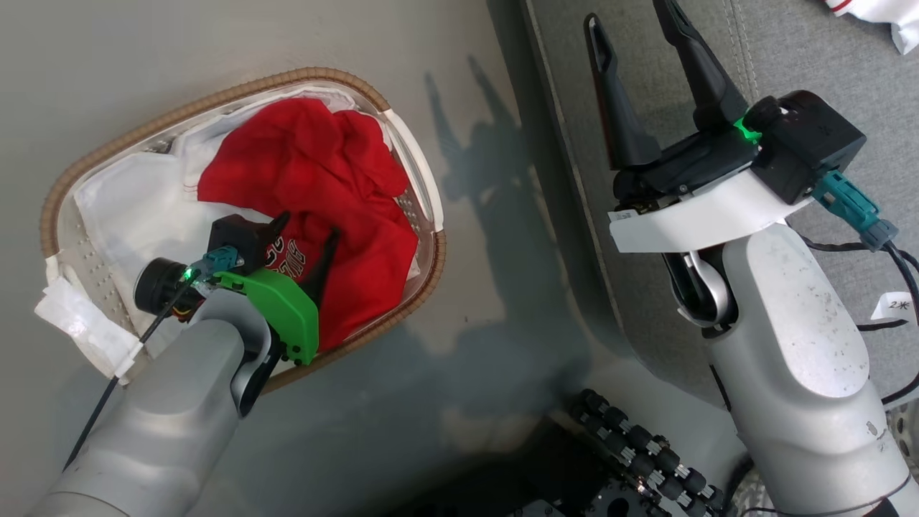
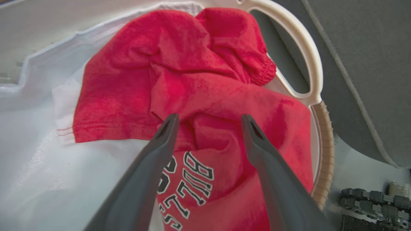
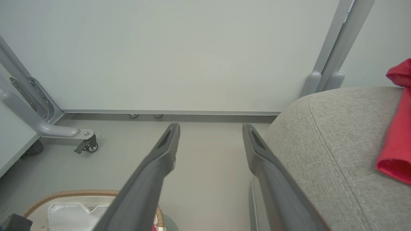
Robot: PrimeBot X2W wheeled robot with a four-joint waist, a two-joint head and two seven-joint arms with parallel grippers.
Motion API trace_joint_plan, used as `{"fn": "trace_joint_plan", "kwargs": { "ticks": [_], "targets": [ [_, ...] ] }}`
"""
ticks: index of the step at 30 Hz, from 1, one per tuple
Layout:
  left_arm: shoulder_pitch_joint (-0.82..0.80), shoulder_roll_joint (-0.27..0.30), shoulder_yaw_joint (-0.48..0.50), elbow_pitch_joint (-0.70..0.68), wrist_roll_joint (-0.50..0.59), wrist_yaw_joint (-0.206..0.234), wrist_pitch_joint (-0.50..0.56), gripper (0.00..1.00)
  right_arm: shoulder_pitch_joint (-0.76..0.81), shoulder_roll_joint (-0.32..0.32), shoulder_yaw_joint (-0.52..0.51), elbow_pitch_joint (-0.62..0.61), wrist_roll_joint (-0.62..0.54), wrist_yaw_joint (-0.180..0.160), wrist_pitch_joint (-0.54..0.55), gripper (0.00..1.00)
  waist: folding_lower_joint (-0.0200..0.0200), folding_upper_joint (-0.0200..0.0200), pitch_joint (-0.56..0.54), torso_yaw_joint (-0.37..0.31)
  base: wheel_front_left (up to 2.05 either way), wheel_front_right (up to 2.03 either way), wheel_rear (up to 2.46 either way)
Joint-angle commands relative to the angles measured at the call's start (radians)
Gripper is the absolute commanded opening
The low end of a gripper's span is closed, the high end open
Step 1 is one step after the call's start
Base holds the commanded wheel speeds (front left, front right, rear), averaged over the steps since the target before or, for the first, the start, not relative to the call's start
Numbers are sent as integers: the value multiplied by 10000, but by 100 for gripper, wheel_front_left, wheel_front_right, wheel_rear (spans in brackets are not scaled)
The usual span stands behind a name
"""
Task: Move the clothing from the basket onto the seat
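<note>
Left arm: the left gripper [image 1: 311, 222] [image 2: 209, 118] hangs inside the basket with its jaws spread wide. One dark finger sits on each side of a raised fold of red cloth. Whether the tips touch the cloth cannot be told.
Clothing: the clothing [image 1: 316, 158] [image 2: 192, 64] is a crumpled heap of bright red knit with a stitched hem and a gathered elastic edge. It lies in the basket on top of a white sheet [image 1: 136, 208] [image 2: 48, 166].
Basket: the basket [image 1: 215, 97] [image 2: 324, 144] [image 3: 74, 193] stands on the grey floor [image 1: 143, 43] just beside the seat. It has cream perforated walls, a brown woven rim and a white handle.
Writing: the lettering [image 1: 287, 255] [image 2: 188, 183] is white with dark outlines. In the left wrist view it reads "BULLS", the first letter clear of the fingers. In the head view it is too small to read.
Right arm: the right gripper [image 1: 628, 13] [image 3: 210, 127] is held over the seat's edge, jaws apart, with nothing between them.
Seat: the seat [image 1: 790, 50] [image 2: 369, 64] [image 3: 321, 134] is grey woven fabric with a rounded edge and stitched seams.
Right wrist view adds: a red garment [image 3: 396, 134] lying on the seat, a pale wall panel [image 3: 176, 54] and a caster [image 3: 91, 147].
Head view adds: a white piece with red trim [image 1: 879, 14] at the seat's far corner, and a small white tag [image 1: 894, 305] that reads "2米".
</note>
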Motion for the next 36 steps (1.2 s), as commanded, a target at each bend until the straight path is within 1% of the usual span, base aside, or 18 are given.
{"fn": "trace_joint_plan", "kwargs": {
  "ticks": [1,6,11,18,19,20,21,25,30,36],
  "targets": [
    [-269,126,-206,102,-189,-31,40,100,-129,-19,0,-68,81,-14,-19,100,-1,0,312,-211,0,0,0],
    [-635,145,-1106,255,-792,-31,178,100,-127,-19,-61,-238,-7,-14,-19,100,-1,0,474,-191,0,0,0],
    [-1008,114,-1995,635,-1276,-31,561,100,-5,-19,-32,-453,-157,-14,-19,100,-1,0,578,-110,0,0,0],
    [-1460,-66,-2782,1182,-1722,-31,925,100,43,-21,-2,-605,-277,-14,-19,100,-1,0,655,-20,0,0,0],
    [-1481,-86,-2841,1198,-1781,-30,931,62,35,-22,4,-599,-288,-14,-19,100,-1,0,649,-15,0,0,0],
    [-1505,-104,-2910,1213,-1827,-31,997,3,16,-22,21,-584,-279,-14,-19,100,-1,0,636,-15,0,0,0],
    [-1519,-113,-2954,1213,-1858,-31,1020,0,-12,-22,38,-574,-275,-14,-19,100,-1,0,625,-16,0,0,0],
    [-1482,-79,-3079,1238,-2086,-30,928,0,-167,-22,131,-468,-208,-14,-19,100,-1,0,492,-57,0,0,0],
    [-1332,55,-3143,1364,-2384,-30,492,0,-321,-21,340,-266,-34,-14,-19,100,-1,0,120,-195,0,0,0],
    [-896,-148,-3179,1247,-2652,-30,61,0,-111,-24,383,187,-183,-14,-19,100,-1,0,-809,144,0,0,0]
  ]
}}
